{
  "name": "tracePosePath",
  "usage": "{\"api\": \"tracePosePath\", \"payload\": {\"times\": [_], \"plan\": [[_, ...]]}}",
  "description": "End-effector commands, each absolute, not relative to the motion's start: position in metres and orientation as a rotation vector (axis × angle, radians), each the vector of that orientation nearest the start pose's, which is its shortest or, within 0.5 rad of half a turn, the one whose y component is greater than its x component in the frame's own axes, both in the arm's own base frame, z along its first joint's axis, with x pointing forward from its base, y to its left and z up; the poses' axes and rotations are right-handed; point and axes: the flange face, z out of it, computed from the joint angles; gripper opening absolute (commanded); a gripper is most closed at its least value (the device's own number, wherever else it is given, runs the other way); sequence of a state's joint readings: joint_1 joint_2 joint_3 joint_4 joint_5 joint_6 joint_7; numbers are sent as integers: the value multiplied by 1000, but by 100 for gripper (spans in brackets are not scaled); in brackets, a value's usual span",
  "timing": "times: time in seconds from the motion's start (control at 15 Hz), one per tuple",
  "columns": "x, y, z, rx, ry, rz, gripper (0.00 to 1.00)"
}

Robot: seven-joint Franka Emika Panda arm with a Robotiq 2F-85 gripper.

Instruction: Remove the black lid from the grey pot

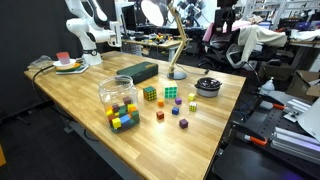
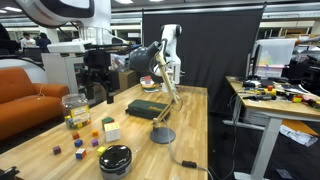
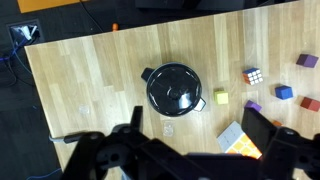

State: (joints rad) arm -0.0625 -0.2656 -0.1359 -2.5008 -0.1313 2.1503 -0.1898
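Observation:
The grey pot [image 3: 203,102] stands on the wooden table with the black lid [image 3: 175,88] seated on it. It shows near a table corner in both exterior views: the pot [image 1: 208,92] [image 2: 115,167] and the lid [image 1: 208,83] [image 2: 115,154]. My gripper [image 3: 198,128] is open and empty, high above the table; its two dark fingers frame the lower part of the wrist view, apart from the pot. In an exterior view the gripper [image 2: 97,88] hangs above the table behind the jar.
A desk lamp stands on a round base [image 1: 177,73] [image 2: 162,135] beside a long dark box [image 1: 137,72] [image 2: 146,108]. A clear jar of coloured cubes [image 1: 118,97] [image 2: 75,108], puzzle cubes [image 1: 150,94] [image 3: 254,76] [image 3: 240,140] and small loose cubes [image 3: 220,97] lie near the pot.

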Motion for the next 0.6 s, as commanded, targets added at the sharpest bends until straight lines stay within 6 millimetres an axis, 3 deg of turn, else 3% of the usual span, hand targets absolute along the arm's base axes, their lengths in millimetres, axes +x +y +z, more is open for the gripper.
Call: {"api": "tracePosePath", "payload": {"times": [0.0, 0.27, 0.53], "plan": [[423, -89, 370, -3173, -118, 131, 100], [444, -100, 346, -3165, -54, 53, 100], [466, -109, 305, -3089, 22, 69, 100]]}}
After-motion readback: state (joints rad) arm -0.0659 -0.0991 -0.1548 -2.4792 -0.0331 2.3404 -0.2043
